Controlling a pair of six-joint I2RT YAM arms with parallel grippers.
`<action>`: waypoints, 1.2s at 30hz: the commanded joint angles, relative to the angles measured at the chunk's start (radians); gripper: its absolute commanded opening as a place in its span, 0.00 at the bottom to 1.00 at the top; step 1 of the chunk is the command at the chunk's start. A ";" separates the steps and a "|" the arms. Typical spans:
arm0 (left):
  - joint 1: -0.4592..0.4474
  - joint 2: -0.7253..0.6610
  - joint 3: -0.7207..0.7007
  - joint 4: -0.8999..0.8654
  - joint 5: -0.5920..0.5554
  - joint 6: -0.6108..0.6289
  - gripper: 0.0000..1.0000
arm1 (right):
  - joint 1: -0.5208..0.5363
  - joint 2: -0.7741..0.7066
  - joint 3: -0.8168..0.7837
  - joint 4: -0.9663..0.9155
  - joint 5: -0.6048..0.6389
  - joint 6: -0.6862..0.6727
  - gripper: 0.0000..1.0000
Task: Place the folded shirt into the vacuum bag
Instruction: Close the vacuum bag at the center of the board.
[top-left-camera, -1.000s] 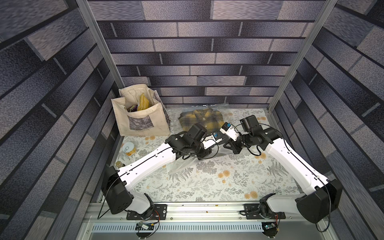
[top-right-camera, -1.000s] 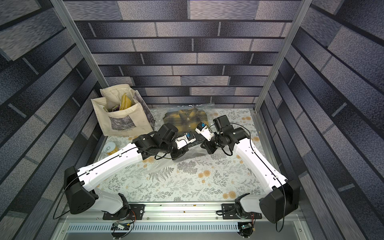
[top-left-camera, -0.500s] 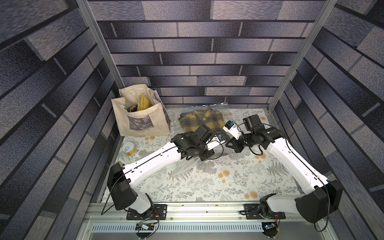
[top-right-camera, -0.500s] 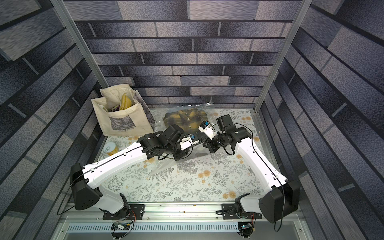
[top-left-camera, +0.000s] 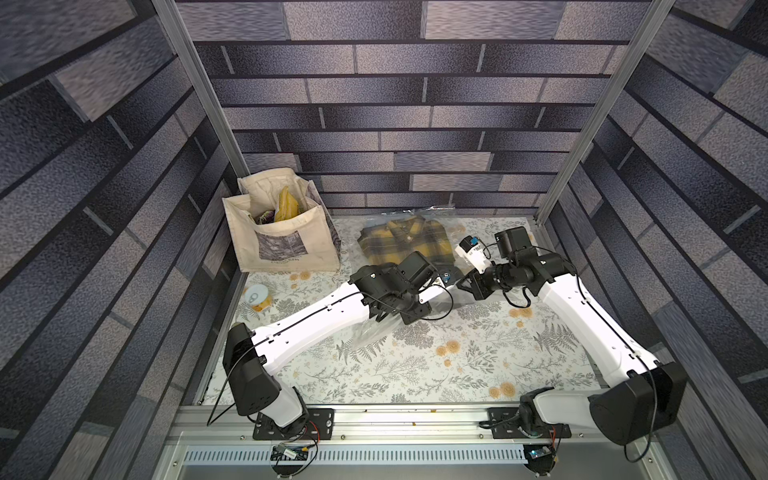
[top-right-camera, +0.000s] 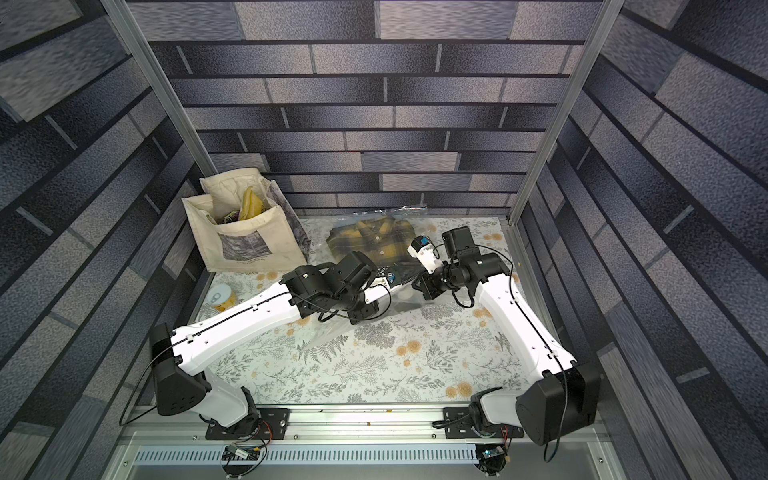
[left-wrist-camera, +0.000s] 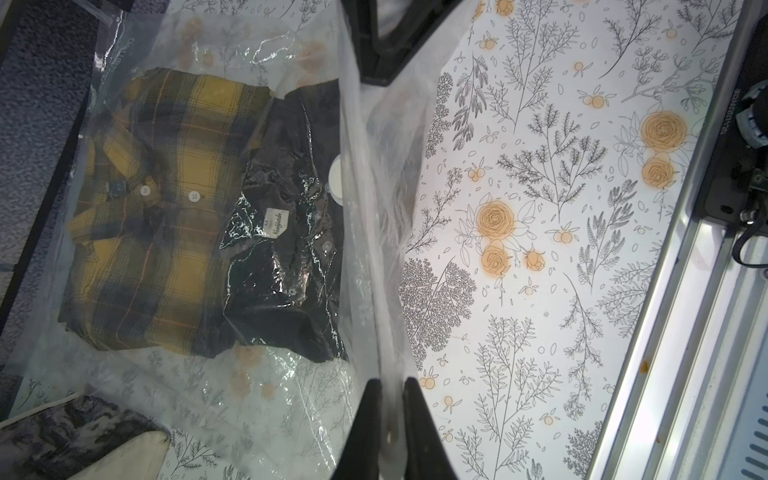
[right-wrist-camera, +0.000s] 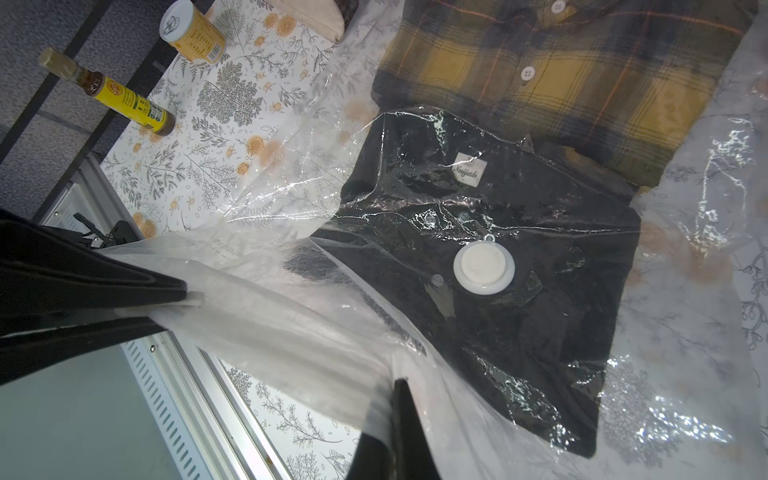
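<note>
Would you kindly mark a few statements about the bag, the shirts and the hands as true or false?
1. The plaid shirt lies inside the vacuum bag. True.
2. The left hand and the right hand hang open, clear of the bag. False: each is shut on the bag's plastic edge.
3. The white valve cap sits over the black garment. True.
4. The canvas tote lies flat and empty. False: it stands upright at the back, with a yellow item showing in its mouth.
</note>
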 joint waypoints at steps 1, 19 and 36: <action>0.000 0.006 -0.007 -0.396 -0.040 -0.040 0.09 | -0.092 0.004 0.052 0.114 0.216 0.062 0.00; -0.008 -0.003 0.024 -0.526 -0.042 -0.109 0.09 | -0.153 0.071 0.110 0.191 0.322 0.143 0.00; -0.001 -0.039 -0.046 -0.541 -0.012 -0.118 0.08 | -0.261 0.127 0.122 0.220 0.378 0.220 0.00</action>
